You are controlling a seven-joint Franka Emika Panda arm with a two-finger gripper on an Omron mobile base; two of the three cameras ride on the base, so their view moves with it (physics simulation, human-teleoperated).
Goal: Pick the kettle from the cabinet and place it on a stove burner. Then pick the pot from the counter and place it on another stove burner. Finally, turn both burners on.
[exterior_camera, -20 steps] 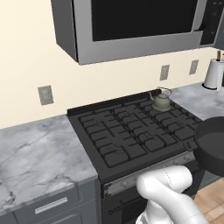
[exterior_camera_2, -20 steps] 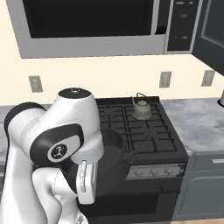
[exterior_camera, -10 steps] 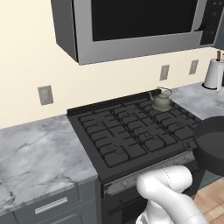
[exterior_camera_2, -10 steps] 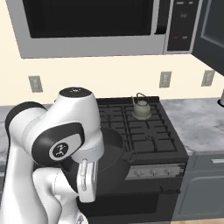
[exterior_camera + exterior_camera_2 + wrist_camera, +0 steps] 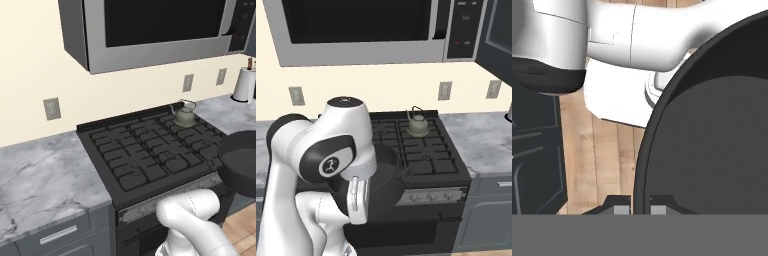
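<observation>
Kettle (image 5: 184, 116) on stove burners (image 5: 150, 150), back right corner. Marble counter (image 5: 45, 175) either side; paper towel roll (image 5: 244, 84) at right counter's back edge.

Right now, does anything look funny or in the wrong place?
Yes. The pot isn't on the stove: it hangs in the air off the stove's front corner, over the wooden floor, its rim pinched by the gripper. The kettle sits properly on a back burner.

The pot (image 5: 241, 167) is cut off at the right edge; in the right base view the arm (image 5: 331, 155) hides much of it.
</observation>
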